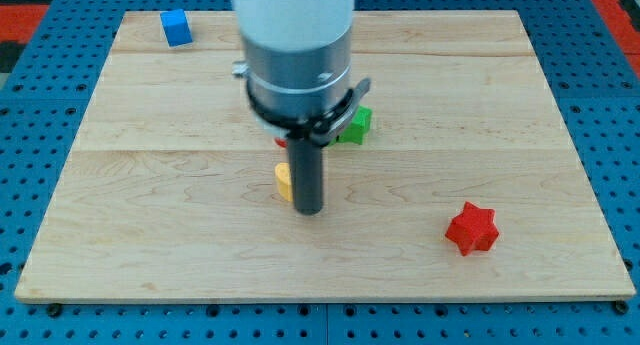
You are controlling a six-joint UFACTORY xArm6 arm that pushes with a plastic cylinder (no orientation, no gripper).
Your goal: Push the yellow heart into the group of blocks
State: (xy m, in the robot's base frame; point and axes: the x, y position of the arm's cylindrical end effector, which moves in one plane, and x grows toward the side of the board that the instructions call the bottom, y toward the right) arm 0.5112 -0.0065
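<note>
The yellow block [284, 181] shows only as a small part at the left side of my rod near the board's middle; its heart shape is mostly hidden. My tip [310, 211] sits just right of and below it, touching or nearly touching. A green block [354, 125] lies up and right of the rod, partly hidden by the arm. A bit of a red block [282, 142] peeks out beside the rod, above the yellow one. The arm's grey body [298, 55] hides whatever else lies there.
A blue cube [176, 27] stands near the board's top left corner. A red star-shaped block [471, 228] lies at the lower right. The wooden board [150, 235] rests on a blue perforated table.
</note>
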